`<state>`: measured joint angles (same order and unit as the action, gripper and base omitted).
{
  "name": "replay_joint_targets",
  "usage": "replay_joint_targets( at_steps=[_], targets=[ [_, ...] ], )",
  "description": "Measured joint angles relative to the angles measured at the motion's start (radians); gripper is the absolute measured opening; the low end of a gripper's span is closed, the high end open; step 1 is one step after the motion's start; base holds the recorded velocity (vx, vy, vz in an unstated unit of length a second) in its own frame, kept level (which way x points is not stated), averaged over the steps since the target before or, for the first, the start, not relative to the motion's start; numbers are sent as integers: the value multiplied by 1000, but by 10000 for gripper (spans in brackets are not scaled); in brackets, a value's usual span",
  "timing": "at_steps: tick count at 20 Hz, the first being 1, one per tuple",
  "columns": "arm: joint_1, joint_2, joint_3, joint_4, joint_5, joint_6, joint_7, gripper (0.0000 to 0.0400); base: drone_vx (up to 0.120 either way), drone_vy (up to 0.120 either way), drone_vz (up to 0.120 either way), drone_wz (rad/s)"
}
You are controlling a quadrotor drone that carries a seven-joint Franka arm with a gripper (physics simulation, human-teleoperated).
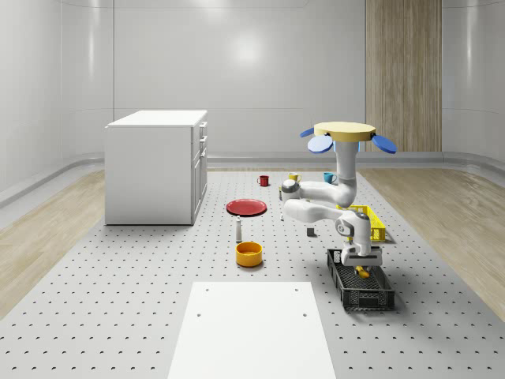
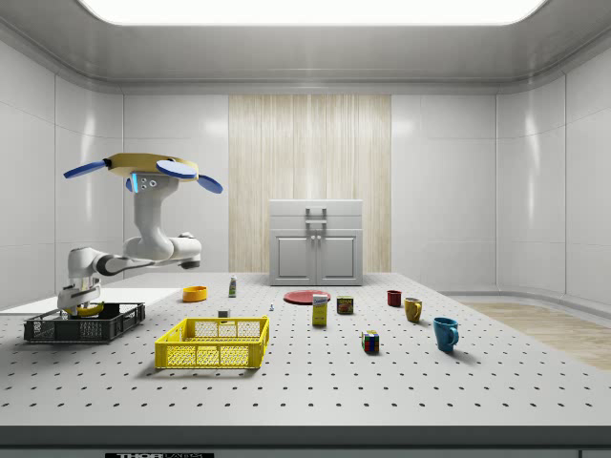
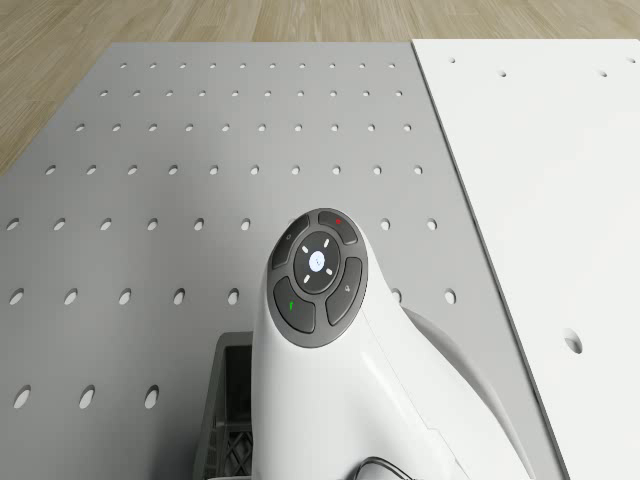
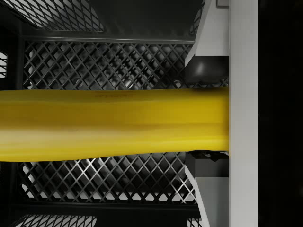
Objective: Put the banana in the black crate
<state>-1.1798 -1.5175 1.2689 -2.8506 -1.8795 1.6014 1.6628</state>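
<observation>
Hovering above the perforated table (image 1: pixel 118 300), beside the yellow crate (image 1: pixel 375 223), I reach my arm (image 1: pixel 316 201) down into the black crate (image 1: pixel 364 294), lower right. My gripper (image 1: pixel 361 269) is clamped on the banana (image 4: pixel 109 124), just above the crate's mesh floor.

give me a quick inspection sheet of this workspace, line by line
surface: grey perforated table with a white panel at the near edge of the whole-scene view
job's things: banana held over the black crate, mesh floor visible beneath it
clutter: yellow crate, orange bowl, red plate, blue mug, red mug, small boxes and cans
gripper: gripper shut on the banana, lowered into the black crate
drone: drone hovers beside the black crate, near the yellow crate
cables: a dark cable on the arm
surroundings: white cabinet on the table, wooden floor, pale walls
</observation>
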Motion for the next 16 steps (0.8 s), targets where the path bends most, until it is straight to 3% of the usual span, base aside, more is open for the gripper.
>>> replay_joint_targets(
  at_steps=[9, 12, 16],
  targets=[
    [-13, 6, -92, 27, -89, 29, -3, 193, 0, 0, 0, 0],
    [-14, 10, -106, 32, -100, 33, 3, 293, 0, 0, 0, 0],
    [-9, 13, -92, 27, -87, 25, 10, 361, 0, 0, 0, 0]
  ],
)
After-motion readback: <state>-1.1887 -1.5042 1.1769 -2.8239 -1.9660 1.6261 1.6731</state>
